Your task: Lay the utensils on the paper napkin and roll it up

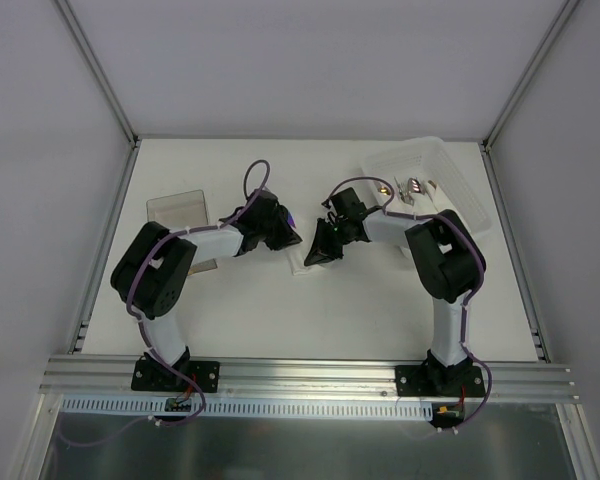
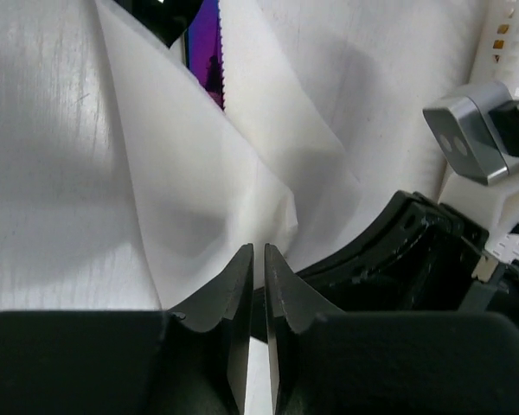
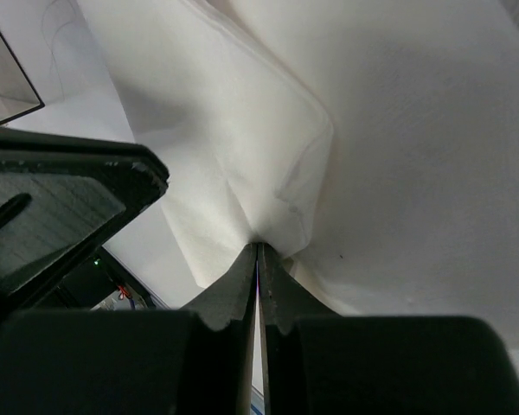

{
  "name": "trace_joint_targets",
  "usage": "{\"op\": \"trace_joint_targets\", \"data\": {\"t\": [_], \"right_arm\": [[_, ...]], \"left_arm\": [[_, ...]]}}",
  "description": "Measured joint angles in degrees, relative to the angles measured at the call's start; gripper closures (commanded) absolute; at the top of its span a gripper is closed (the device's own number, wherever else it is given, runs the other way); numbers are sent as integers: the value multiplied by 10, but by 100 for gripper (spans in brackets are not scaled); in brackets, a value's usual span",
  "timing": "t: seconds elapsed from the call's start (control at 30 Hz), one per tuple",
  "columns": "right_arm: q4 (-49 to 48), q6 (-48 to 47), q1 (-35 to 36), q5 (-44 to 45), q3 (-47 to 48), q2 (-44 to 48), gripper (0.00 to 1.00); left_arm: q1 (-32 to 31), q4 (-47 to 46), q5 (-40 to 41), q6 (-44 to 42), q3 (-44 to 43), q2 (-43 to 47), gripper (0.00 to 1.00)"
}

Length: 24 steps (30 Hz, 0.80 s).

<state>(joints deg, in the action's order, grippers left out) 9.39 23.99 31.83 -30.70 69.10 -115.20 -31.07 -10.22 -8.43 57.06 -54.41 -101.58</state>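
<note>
The paper napkin (image 1: pixel 305 264) lies crumpled between both grippers at mid-table. In the left wrist view its white folds (image 2: pixel 199 173) rise beyond my left gripper (image 2: pixel 259 247), whose jaws stand almost together with nothing seen between them. The iridescent purple utensil (image 2: pixel 209 56) pokes out of a fold at the top. Next to it is a glossy black shape (image 2: pixel 160 17), cut off by the frame; I cannot tell whether it is the spoon. My right gripper (image 3: pixel 258 249) is shut on a puckered fold of the napkin (image 3: pixel 242 147). From above, the left gripper (image 1: pixel 280 232) and right gripper (image 1: pixel 320 245) nearly touch.
A white plastic basket with holes in its sides with silver and gold-toned cutlery (image 1: pixel 412 188) stands at the back right. A clear plastic piece (image 1: pixel 177 208) sits at the left, behind the left arm. The right arm's wrist camera (image 2: pixel 467 134) is close beside the left gripper.
</note>
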Motion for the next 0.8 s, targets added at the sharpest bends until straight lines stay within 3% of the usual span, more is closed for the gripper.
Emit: {"op": "trace_joint_targets", "data": {"t": [0.37,0.63,0.8], "right_arm": [[1,0,-2,-4,1,-2,94],[0,-4,-2,-11,3,0,84],[1,-23,-5,4,-1,28,83]], "left_arm": [[0,33,0,9,-51,-70,97],[0,103,-1,8,-104,-92,100],[0,130,-3,-1,-123,-101,100]]}}
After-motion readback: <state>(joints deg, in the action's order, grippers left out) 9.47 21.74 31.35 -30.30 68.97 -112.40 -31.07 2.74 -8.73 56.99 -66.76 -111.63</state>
